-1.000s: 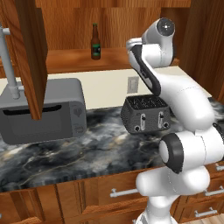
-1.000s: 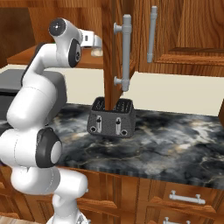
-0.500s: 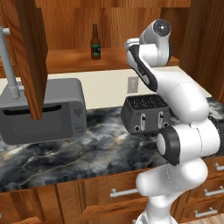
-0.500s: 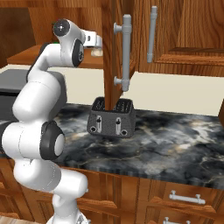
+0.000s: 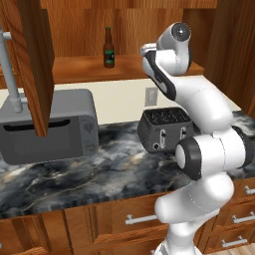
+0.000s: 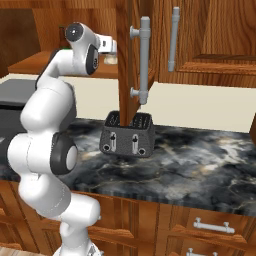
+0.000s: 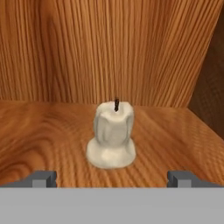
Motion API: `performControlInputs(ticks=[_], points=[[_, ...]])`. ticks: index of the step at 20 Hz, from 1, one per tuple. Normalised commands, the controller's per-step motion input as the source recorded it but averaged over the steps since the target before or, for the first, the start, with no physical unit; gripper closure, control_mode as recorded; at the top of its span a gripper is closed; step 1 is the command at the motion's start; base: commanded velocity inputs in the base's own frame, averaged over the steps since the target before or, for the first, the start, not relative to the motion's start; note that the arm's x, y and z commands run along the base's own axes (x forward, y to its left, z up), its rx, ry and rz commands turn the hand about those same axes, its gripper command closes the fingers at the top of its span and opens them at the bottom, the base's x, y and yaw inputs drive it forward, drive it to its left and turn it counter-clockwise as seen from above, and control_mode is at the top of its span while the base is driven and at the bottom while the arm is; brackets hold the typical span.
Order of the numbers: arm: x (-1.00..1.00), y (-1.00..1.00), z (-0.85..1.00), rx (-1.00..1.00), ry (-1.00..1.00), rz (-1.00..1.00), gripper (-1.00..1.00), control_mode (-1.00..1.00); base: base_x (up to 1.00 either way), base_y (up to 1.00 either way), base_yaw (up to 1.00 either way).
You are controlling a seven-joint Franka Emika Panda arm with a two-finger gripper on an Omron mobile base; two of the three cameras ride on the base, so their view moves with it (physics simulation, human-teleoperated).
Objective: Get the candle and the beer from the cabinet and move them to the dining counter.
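In the hand view the candle [image 7: 111,134] stands upright at the centre of the frame on the cabinet's wooden shelf [image 7: 39,135], dead ahead of the pincer [image 7: 111,178]. The two finger tips [image 7: 42,178] rise at the lower left and lower right, spread wide with nothing between them: the pincer is open and empty. The candle sits on the midline between them but further in, not yet inside the gap. Its long axis runs vertically in the frame, wick up, with a broad melted foot flat on the wood. Judging from this, the coming move is a straight advance along the line of sight until the fingers flank the body of the candle above its foot.

In the left base view the beer [image 5: 108,48] stands upright on the same shelf in the upper middle of the frame, left of the arm's wrist, well apart from it and untouched. The open cabinet [image 5: 33,60] door hangs at the upper left, above the microwave [image 5: 50,127]; the toaster [image 5: 164,128] sits on the narrow marble counter [image 5: 99,174] at centre.

In the left base view the arm's own links cover the pincer, and the candle as well. In the right base view a pale patch [image 6: 111,59] just past the wrist may be the candle, but it is too small to be sure.
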Motion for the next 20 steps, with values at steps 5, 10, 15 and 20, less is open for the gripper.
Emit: performControlInputs(ticks=[5, 10, 15, 20], points=[[0.21, 0.00, -0.01, 0.00, 0.00, 0.00, -1.00, -1.00, 0.00, 0.00, 0.00], [0.22, 0.00, -0.01, 0.00, 0.00, 0.00, -1.00, -1.00, 0.00, 0.00, 0.00], [0.19, -0.01, -0.02, 0.00, 0.00, 0.00, -1.00, -1.00, 0.00, 0.00, 0.00], [0.18, 0.00, -0.02, 0.00, 0.00, 0.00, -1.00, -1.00, 0.00, 0.00, 0.00]])
